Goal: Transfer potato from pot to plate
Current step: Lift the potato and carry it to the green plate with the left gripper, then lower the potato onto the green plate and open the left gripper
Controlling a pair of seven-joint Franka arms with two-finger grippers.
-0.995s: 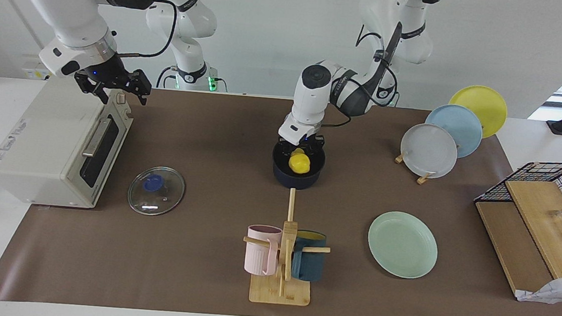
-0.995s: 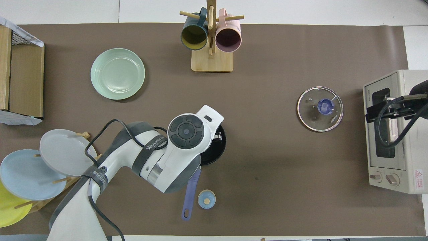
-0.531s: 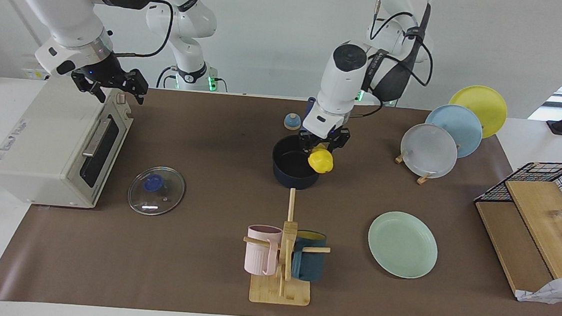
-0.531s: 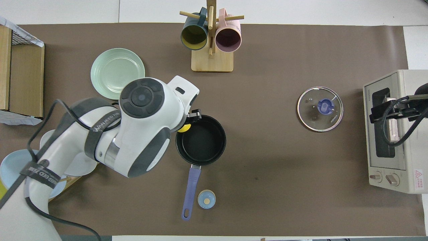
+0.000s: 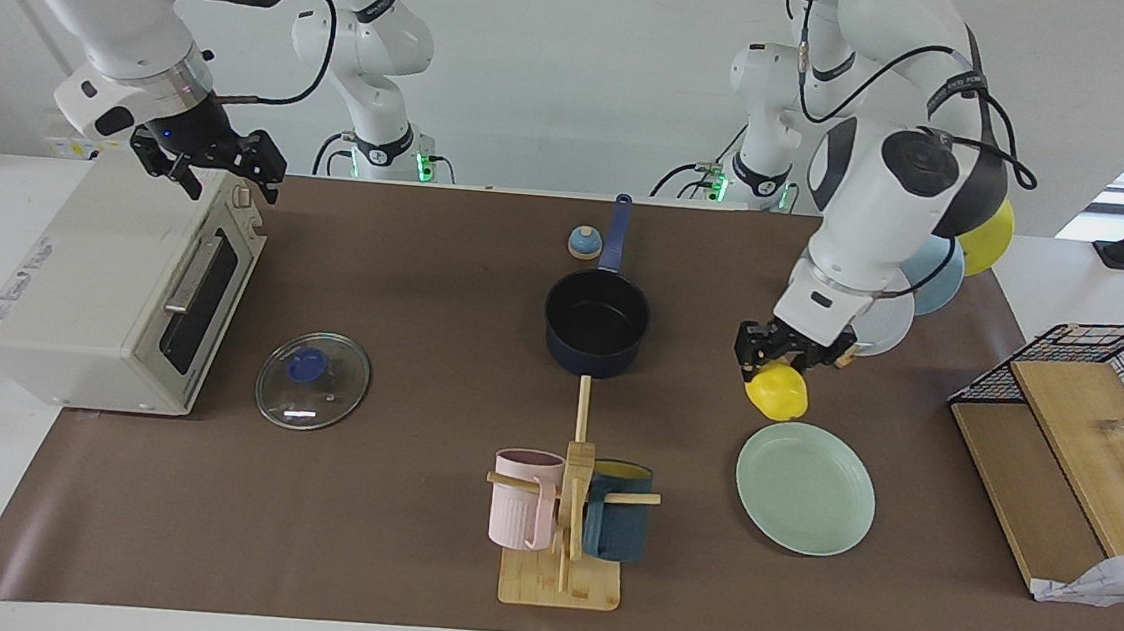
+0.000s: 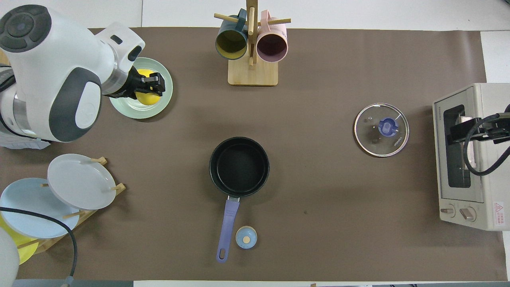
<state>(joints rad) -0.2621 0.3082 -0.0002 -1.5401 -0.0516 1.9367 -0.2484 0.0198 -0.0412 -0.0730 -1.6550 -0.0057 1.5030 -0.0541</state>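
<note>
The potato (image 5: 778,394), a small yellow lump, hangs in my left gripper (image 5: 785,361), which is shut on it. In the facing view it is in the air just above the edge of the mint-green plate (image 5: 809,495) that lies nearer the robots. The overhead view shows the potato (image 6: 146,98) and the left gripper (image 6: 149,84) over the plate (image 6: 158,110). The navy pot (image 5: 592,357) stands mid-table with nothing in it, its black inside (image 6: 239,166) bare and its handle toward the robots. My right gripper (image 5: 215,171) waits open over the toaster oven (image 5: 113,290).
A glass lid (image 5: 312,380) lies beside the toaster oven. A wooden mug rack (image 5: 566,516) holds a pink and a teal mug. A rack with grey, blue and yellow plates (image 6: 75,181) and a wire basket with boards (image 5: 1064,435) stand at the left arm's end. A small blue knob (image 5: 584,243) lies by the pot's handle.
My left gripper lifted the potato out of the pot and carried it toward the left arm's end, to above the mint-green plate. The right gripper barely shifted over the oven.
</note>
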